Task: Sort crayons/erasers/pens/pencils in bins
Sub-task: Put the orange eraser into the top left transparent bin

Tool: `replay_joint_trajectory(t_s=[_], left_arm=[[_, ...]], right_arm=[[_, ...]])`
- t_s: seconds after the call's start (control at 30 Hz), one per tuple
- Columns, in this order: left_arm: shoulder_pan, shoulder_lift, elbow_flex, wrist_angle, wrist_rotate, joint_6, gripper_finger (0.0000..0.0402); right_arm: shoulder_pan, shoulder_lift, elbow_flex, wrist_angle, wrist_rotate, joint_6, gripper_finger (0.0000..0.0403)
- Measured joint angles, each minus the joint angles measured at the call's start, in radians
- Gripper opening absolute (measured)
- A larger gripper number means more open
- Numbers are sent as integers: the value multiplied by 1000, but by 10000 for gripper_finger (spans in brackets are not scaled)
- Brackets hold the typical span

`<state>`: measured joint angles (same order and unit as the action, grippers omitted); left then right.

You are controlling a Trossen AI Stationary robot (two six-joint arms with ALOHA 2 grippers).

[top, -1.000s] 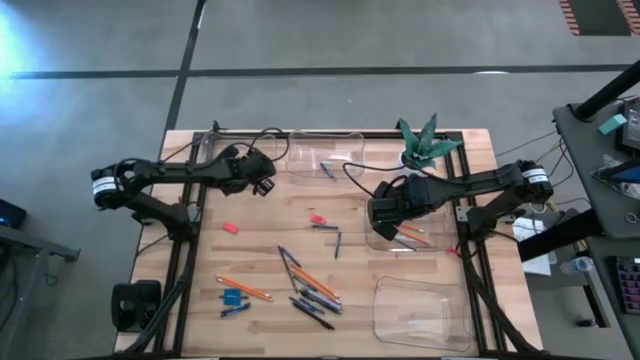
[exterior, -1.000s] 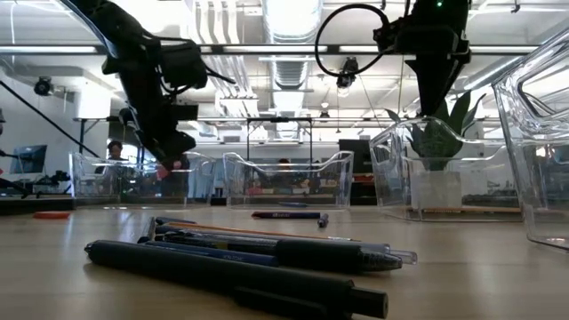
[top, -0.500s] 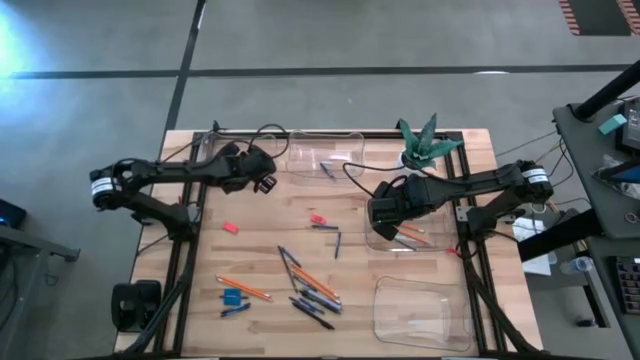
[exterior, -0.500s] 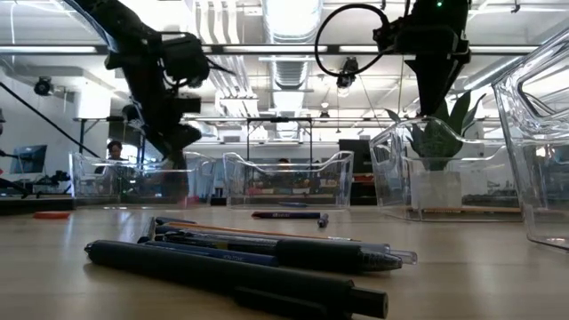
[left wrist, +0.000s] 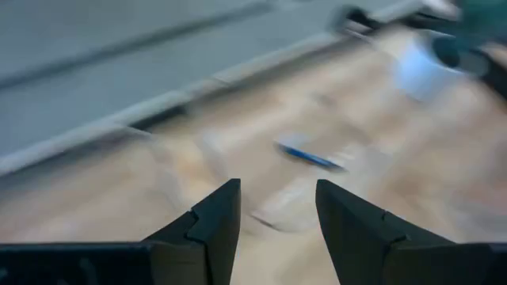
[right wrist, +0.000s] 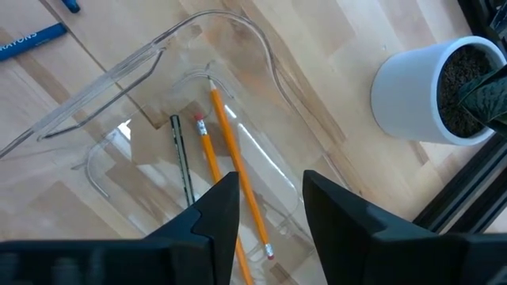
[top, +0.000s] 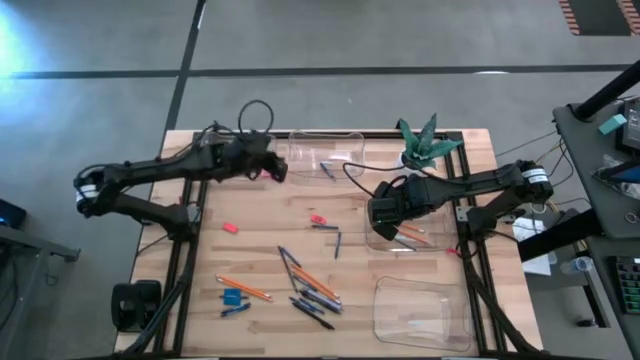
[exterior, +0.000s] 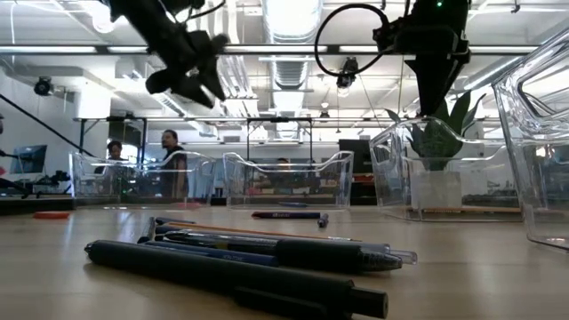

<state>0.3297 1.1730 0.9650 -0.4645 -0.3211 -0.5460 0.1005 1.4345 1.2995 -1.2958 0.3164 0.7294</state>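
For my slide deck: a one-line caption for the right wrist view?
Right gripper open above a clear bin holding two orange pencils beside a white pot.

Pale wood table showing matt grain, clear glossy plastic bins catching glare, orange pencils looking painted, smooth white pot sitting at two o'clock

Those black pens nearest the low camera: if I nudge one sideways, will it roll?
Probably. The black pens look round-barrelled and lie flat on bare wood. They look rigid, so no flex. They lie close together, so a nudge likely shifts the neighbour too.
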Motion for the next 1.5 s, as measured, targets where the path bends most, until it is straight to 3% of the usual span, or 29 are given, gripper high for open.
replay_joint_trajectory(t_s=[0.13, 0.3, 0.47, 0.8, 1.0, 1.33, 1.5], left_arm=[[-108, -10, -17, -33, 38, -153, 151], [-246, 5, -26, -212, 39, -436, 151], [-364, 23, -28, -398, 37, -590, 150], [-438, 57, -57, -741, 97, -902, 150], [-437, 74, -164, -735, 105, -1084, 150], [-436, 71, -294, -679, 78, -1523, 150], [-436, 83, -340, -620, 112, -1609, 150]], right_arm=[[0, 0, 0, 0, 8, -6, 130], [0, 0, 0, 2, 26, -6, 130], [0, 1, 0, 4, 26, -24, 130], [-1, 1, 0, 22, 28, -58, 130], [-1, 1, 0, 37, 38, -101, 130], [-1, 1, 0, 56, 52, -168, 130], [-1, 1, 0, 60, 53, -204, 130]])
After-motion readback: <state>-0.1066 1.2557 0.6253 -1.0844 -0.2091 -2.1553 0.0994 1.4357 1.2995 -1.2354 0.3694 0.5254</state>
